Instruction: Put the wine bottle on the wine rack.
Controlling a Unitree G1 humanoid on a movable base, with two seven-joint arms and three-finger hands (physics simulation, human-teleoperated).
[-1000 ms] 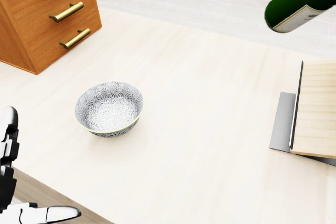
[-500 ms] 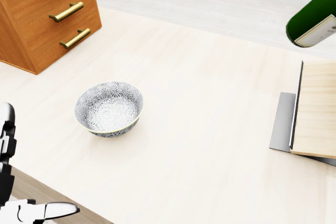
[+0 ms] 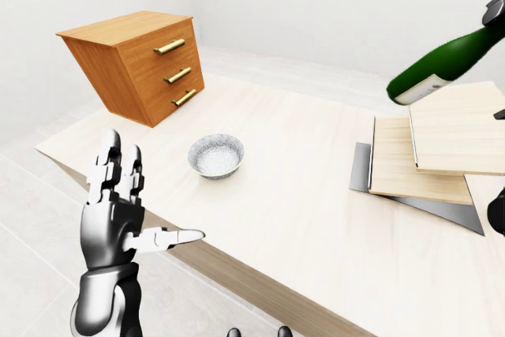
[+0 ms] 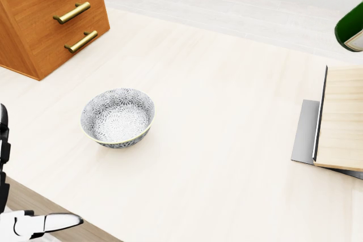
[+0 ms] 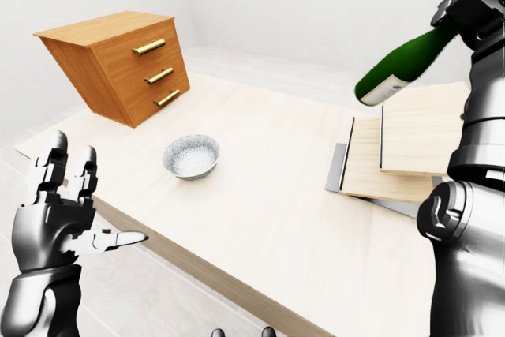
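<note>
Green glass wine bottle [image 5: 402, 63] tilts above the flat pale-wood wine rack [image 5: 406, 147].

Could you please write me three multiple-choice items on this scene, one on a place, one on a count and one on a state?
1. In the right-eye view, where does the patterned bowl sit?
A. On the table, below the drawer chest
B. On top of the chest
C. On the wooden boards

2. How many brass handles does the chest show?
A. Two
B. Three
C. Five

3. How is the wine bottle held?
A. Upright on the table
B. Lying in the bowl
C. Lifted and tilted in the right hand

Answers: 1 A, the bowl rests on bare tabletop; 2 B, one handle per drawer; 3 C, its base hangs above the wooden boards.
</note>
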